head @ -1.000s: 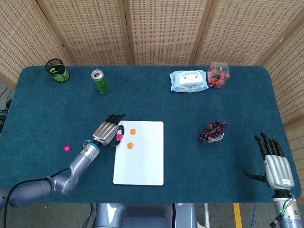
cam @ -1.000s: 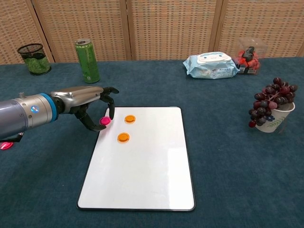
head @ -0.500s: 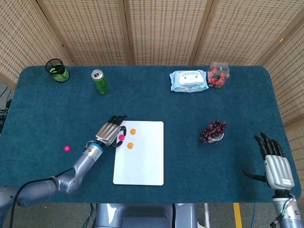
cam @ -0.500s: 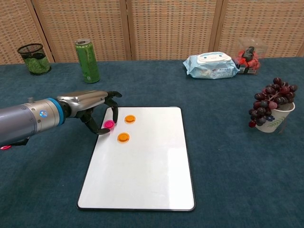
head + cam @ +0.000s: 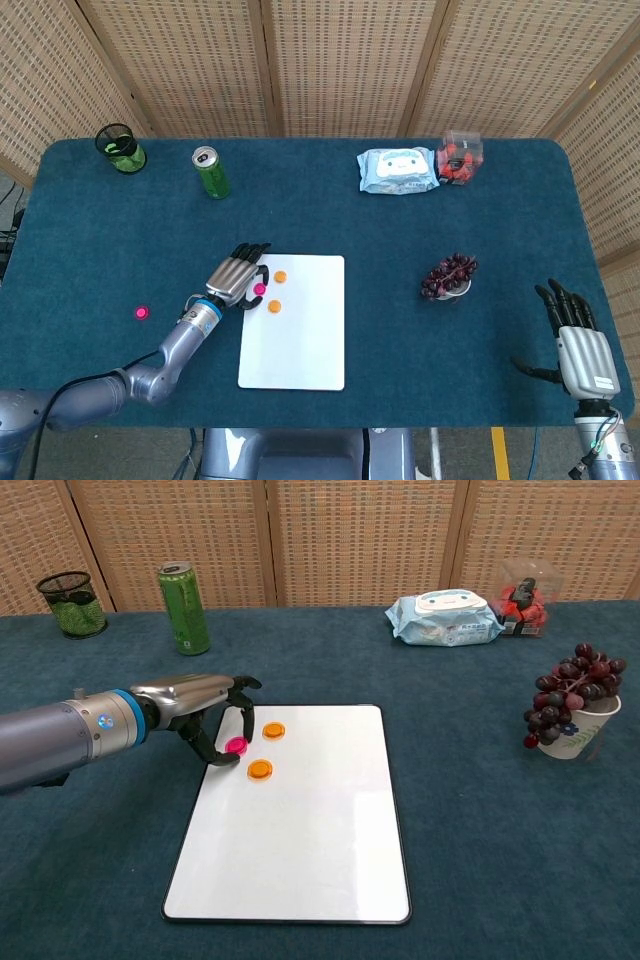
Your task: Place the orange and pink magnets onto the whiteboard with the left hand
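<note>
The whiteboard (image 5: 300, 330) (image 5: 310, 830) lies flat in the middle of the table. Two orange magnets (image 5: 280, 277) (image 5: 274, 307) (image 5: 273, 730) (image 5: 260, 770) sit on its upper left part. My left hand (image 5: 235, 280) (image 5: 205, 715) is at the board's upper left corner and pinches a pink magnet (image 5: 259, 289) (image 5: 236, 746) just over the board's left edge. A second pink magnet (image 5: 141, 312) lies on the cloth far to the left. My right hand (image 5: 578, 340) hovers at the lower right with its fingers spread and nothing in it.
A green can (image 5: 211, 172) (image 5: 184, 609) and a mesh cup (image 5: 121, 148) (image 5: 72, 604) stand at the back left. A wipes pack (image 5: 398, 170) (image 5: 445, 616) and a clear box of red items (image 5: 460, 157) sit at the back right. Grapes in a cup (image 5: 448, 277) (image 5: 570, 705) stand right of the board.
My left hand has carried the pink magnet rightward and lower, from beside the board's corner to over its left edge. The right hand has not moved.
</note>
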